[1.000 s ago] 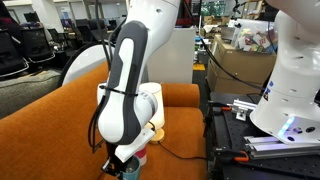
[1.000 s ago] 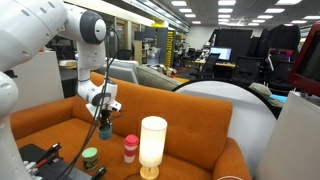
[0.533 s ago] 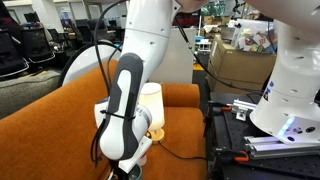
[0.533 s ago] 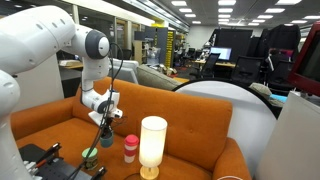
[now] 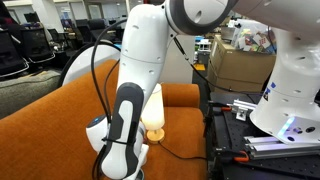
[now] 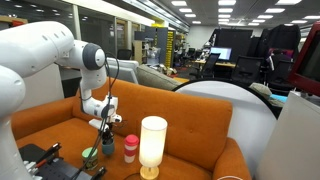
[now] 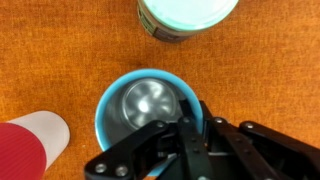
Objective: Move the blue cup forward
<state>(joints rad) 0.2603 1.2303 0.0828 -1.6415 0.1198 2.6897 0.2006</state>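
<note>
My gripper (image 7: 198,122) is down on the blue cup (image 7: 145,112), which is held upright just above the orange couch seat (image 7: 60,60). In the wrist view I look straight into the cup: a bright blue rim around a shiny grey inside that throws back a spot of light. My fingers (image 7: 183,132) are drawn narrow and sit astride the right side of the rim, with the wall pinched between them, so I am holding the cup by its edge.

A jar (image 7: 188,12) with a pale teal lid and a dark green rim stands beyond the cup at the top edge of that view. A strip of orange fabric separates it from the cup. At the lower left a pink-red cup (image 7: 30,145) with a white band is cut off by the frame and stands apart from the blue one. I can read no lettering on the band or the lid.

In an exterior view the jar (image 6: 90,156), my gripper (image 6: 106,135) and the pink-red cup (image 6: 130,148) line up along the seat, with a glowing white lamp (image 6: 152,140) just beside the pink-red cup. In an exterior view my arm (image 5: 130,110) folds low over the couch in front of the lamp (image 5: 155,108).
</note>
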